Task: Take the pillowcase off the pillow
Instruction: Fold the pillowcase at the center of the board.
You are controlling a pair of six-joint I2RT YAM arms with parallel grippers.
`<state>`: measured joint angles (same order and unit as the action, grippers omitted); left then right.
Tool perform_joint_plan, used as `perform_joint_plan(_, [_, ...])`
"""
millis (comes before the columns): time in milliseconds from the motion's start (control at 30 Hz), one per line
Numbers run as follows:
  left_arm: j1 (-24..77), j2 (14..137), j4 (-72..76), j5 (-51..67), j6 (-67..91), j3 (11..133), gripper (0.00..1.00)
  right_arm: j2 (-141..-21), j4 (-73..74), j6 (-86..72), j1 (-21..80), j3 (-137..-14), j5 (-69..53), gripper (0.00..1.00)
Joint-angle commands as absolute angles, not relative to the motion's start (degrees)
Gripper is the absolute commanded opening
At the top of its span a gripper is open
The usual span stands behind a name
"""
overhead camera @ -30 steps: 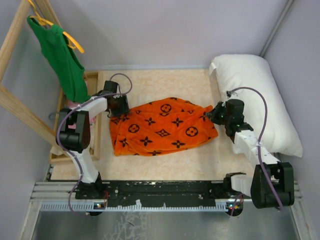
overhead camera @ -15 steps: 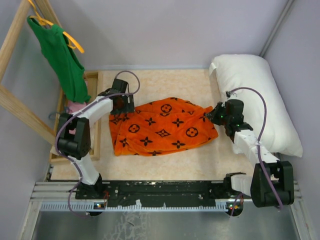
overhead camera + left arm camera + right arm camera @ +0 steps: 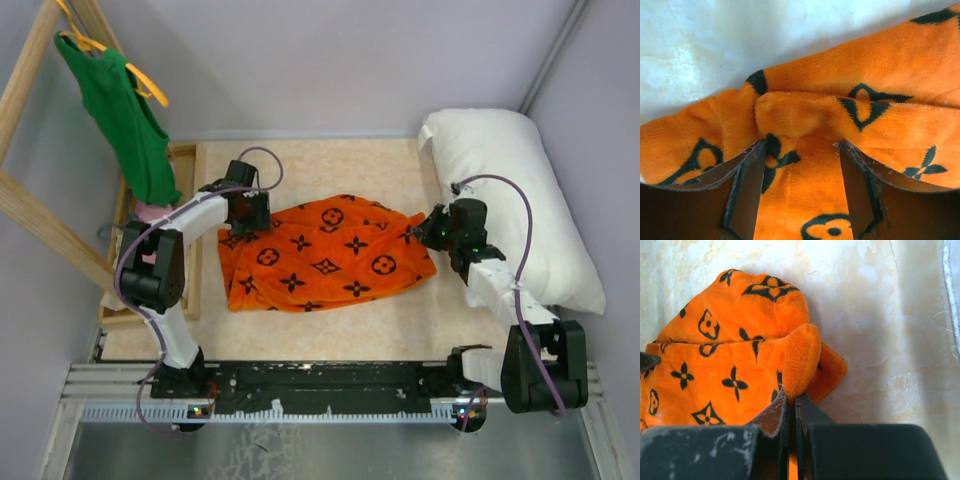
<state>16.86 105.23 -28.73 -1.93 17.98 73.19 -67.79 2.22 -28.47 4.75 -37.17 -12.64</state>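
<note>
The orange pillowcase (image 3: 320, 255) with black monogram motifs lies crumpled on the table's middle, apart from the pillow. The plump white pillow (image 3: 510, 200) lies along the right side. My left gripper (image 3: 250, 214) is open over the pillowcase's left upper corner; in the left wrist view its fingers (image 3: 752, 190) straddle a fold of orange fabric (image 3: 805, 150). My right gripper (image 3: 425, 228) is shut on the pillowcase's right edge; in the right wrist view its jaws (image 3: 792, 407) pinch an orange hem (image 3: 800, 360).
A green tank top (image 3: 125, 115) hangs on a yellow hanger from a wooden rack (image 3: 30, 215) at the left. A pink cloth (image 3: 148, 212) shows under it. The right arm (image 3: 500, 285) lies against the pillow's near side.
My left gripper has moved slightly right and up, staying over the pillowcase's left corner. The right arm and pillow have not moved.
</note>
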Motion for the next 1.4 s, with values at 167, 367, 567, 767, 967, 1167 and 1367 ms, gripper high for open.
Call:
perform_joint_plan(167, [15.5,107.6,-28.6,2.7,17.9,73.9,0.66,-67.9,0.1,-27.6,5.1,-37.7,-13.2,0.00])
perform_joint_plan(367, [15.0,108.4,-29.9,-2.2,17.0,73.9,0.70,-67.9,0.0,-27.5,5.1,-37.6,-13.3,0.00])
perform_joint_plan(567, [14.9,107.4,-27.1,5.9,17.3,72.9,0.67,-68.1,0.0,-27.5,5.1,-37.6,-13.4,0.00])
perform_joint_plan(767, [14.9,110.1,-30.5,-0.3,17.6,73.8,0.78,-68.0,0.2,-27.5,5.1,-37.6,-13.6,0.00])
perform_joint_plan(967, [14.9,107.6,-31.8,-9.6,17.0,73.8,0.85,-68.2,-0.3,-27.6,5.1,-37.3,-13.9,0.00])
perform_joint_plan(1167, [14.9,108.6,-31.2,-1.9,17.3,73.7,0.83,-68.3,-0.4,-27.6,5.1,-37.2,-14.1,0.00])
perform_joint_plan(1367, [14.9,107.0,-25.9,11.2,18.0,71.5,0.66,-68.0,-0.1,-27.6,5.1,-37.1,-14.1,0.00])
